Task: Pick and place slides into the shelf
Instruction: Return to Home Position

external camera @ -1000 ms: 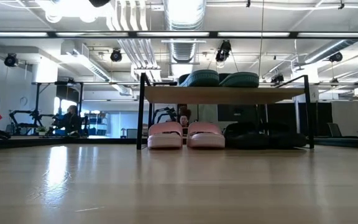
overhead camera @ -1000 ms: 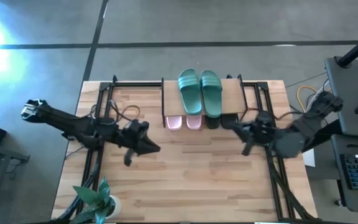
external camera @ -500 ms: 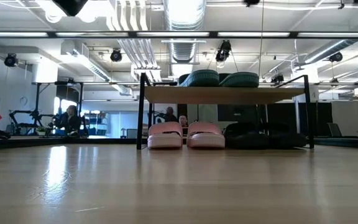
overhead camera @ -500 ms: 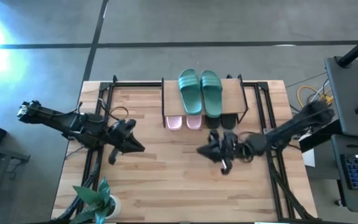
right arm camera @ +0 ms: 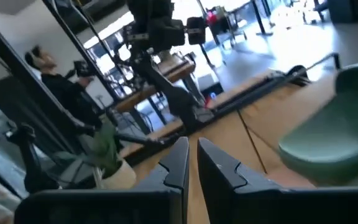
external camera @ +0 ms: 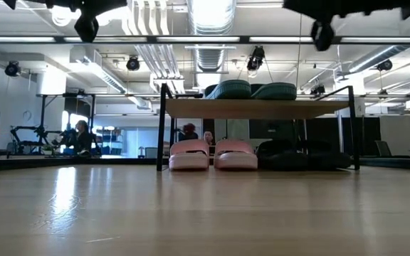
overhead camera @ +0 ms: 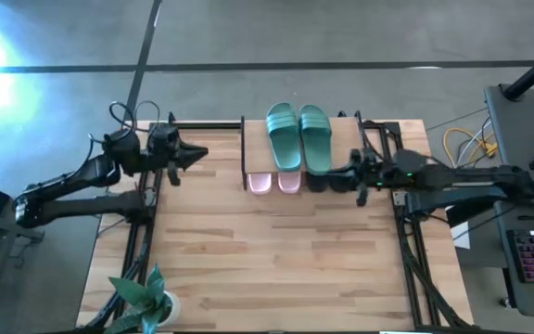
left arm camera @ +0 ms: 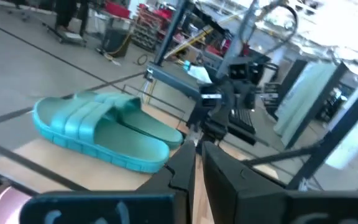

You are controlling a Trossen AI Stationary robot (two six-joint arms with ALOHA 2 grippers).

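You're homing: the left gripper (overhead camera: 196,151) and right gripper (overhead camera: 341,174) are hanging nearly closed, empty; lift the right one clear of the shelf (overhead camera: 344,139) and black slides (external camera: 301,155) first.

left tool (overhead camera: 199,153), right tool (overhead camera: 335,174) moved farther back

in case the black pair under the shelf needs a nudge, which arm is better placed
Right, probably: the right claw hangs by the black pair at the shelf's right end; the left claw is off the other end, beyond the pink pair.
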